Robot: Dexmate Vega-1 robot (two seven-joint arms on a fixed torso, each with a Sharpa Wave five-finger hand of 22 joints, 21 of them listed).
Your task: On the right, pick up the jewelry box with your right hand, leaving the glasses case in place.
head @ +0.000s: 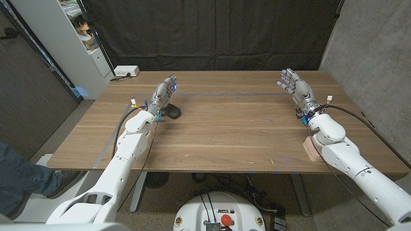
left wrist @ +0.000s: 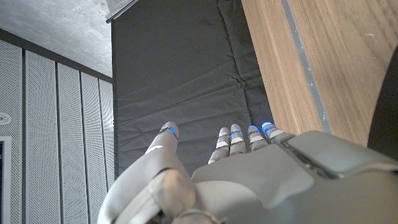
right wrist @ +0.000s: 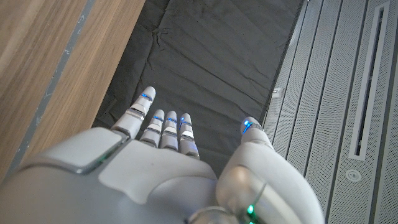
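left robot hand (head: 164, 92) empty, fingers apart | right robot hand (head: 295, 85) empty, fingers apart

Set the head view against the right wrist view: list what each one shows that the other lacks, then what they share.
Head view: the left robot hand, open, with a dark object beside its wrist; a pale block at the table edge by the right forearm; a person's leg at the left edge. Right wrist view: grey perforated wall panels. Both: the right robot hand, fingers spread and holding nothing, the wooden table and the black curtain.
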